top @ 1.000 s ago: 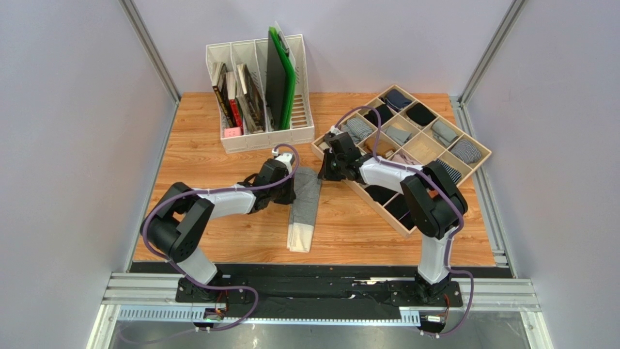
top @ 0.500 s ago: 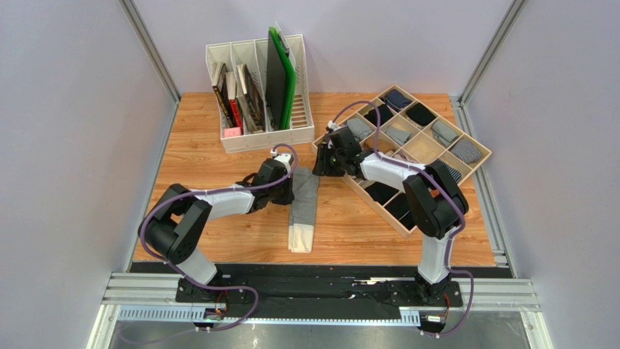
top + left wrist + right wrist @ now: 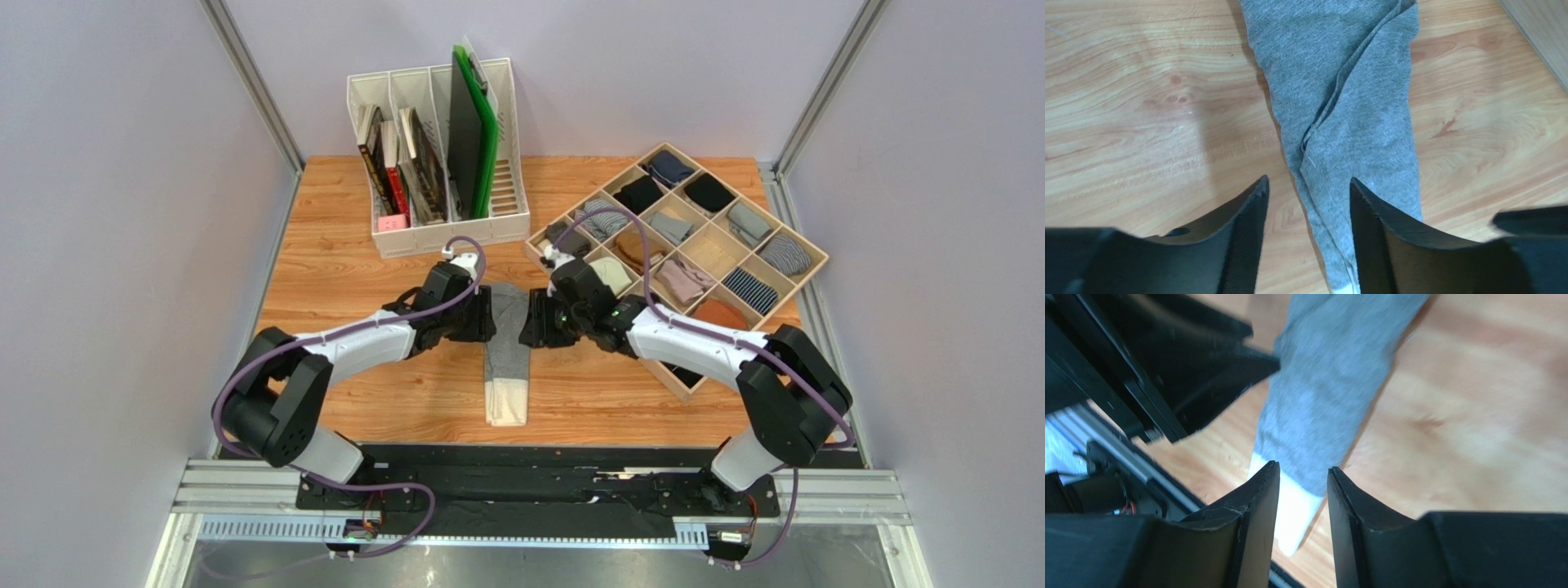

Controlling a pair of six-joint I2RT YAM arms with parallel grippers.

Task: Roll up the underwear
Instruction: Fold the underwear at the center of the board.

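Note:
The underwear (image 3: 507,355) lies flat on the wooden table as a long narrow grey strip, its white waistband (image 3: 504,402) at the near end. My left gripper (image 3: 487,319) hovers at the left side of the strip's far end, open, with the grey fabric (image 3: 1352,92) running past between and beyond its fingertips (image 3: 1308,180). Facing it from the right, my right gripper (image 3: 535,321) is open and holds nothing. Its fingertips (image 3: 1303,467) hang above the grey cloth (image 3: 1333,373).
A white file organizer (image 3: 436,227) with books and a green board stands at the back. A wooden divided tray (image 3: 810,260) of rolled bundles sits at the back right, close behind the right arm. The left gripper's black body (image 3: 1198,367) appears in the right wrist view.
My left gripper has opened and let go of the strip's far end. The right arm has swung from the tray's corner leftward and nearer, to the garment's right side.

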